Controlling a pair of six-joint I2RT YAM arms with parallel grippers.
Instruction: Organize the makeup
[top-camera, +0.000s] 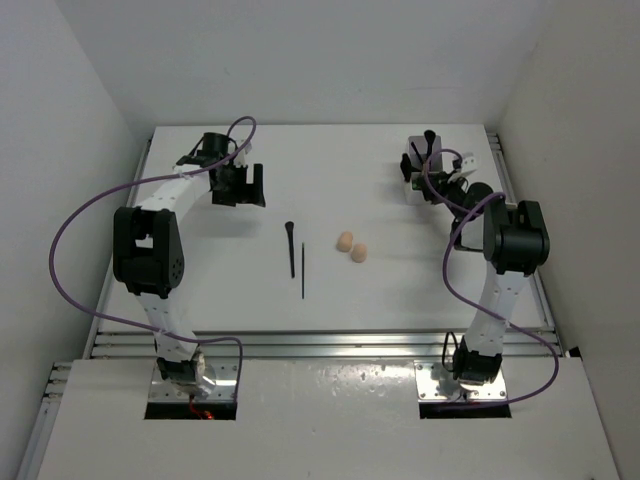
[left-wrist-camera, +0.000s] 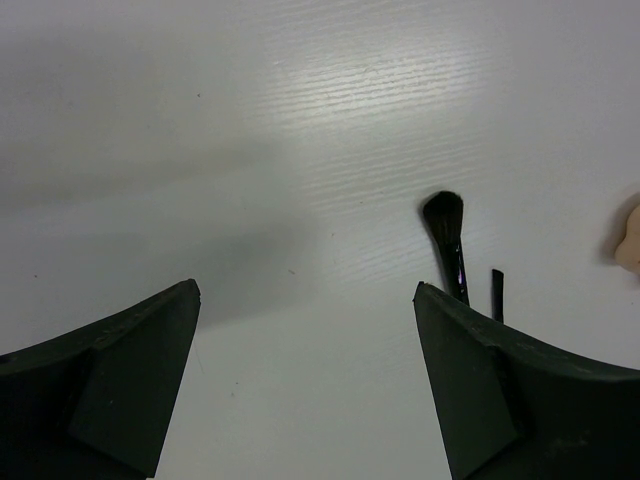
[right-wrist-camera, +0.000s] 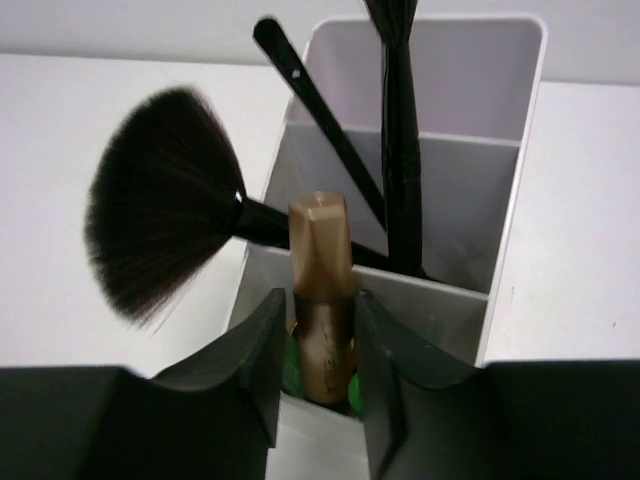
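Right hand (right-wrist-camera: 318, 305): fingers (right-wrist-camera: 262, 350) drawn in narrow, one on each side of a gold-brown tube (right-wrist-camera: 320, 250). They appear to press its sides, though actual contact is hard to confirm from the wrist view. The tube stands upright in the nearest compartment of the translucent white compartment box (right-wrist-camera: 505, 190). Something green (right-wrist-camera: 292, 372), probably the green tube, shows low in the same compartment at 7 o'clock of the brown one.

Next compartment out: a thick black brush (right-wrist-camera: 400, 160) stands upright, and a slim black brush (right-wrist-camera: 312, 100) leans toward 11 o'clock. A fan brush (right-wrist-camera: 160, 230) has its handle in the box and its bristles spread outside the wall at 9 o'clock.

Top view: the box sits at the 1 o'clock part of the counter (top-camera: 330, 160).

Left hand (left-wrist-camera: 307, 290): spread wide, holding nothing, above bare counter at the 10 o'clock part.

Loose makeup near the counter's middle:
- black brush (top-camera: 290, 248), bristle end toward 12 o'clock
- thin black pencil (top-camera: 303, 270), just at 4 o'clock of the brush, roughly parallel
- two beige sponges (top-camera: 351, 247) touching each other, at 3 o'clock of the brush, apart from it
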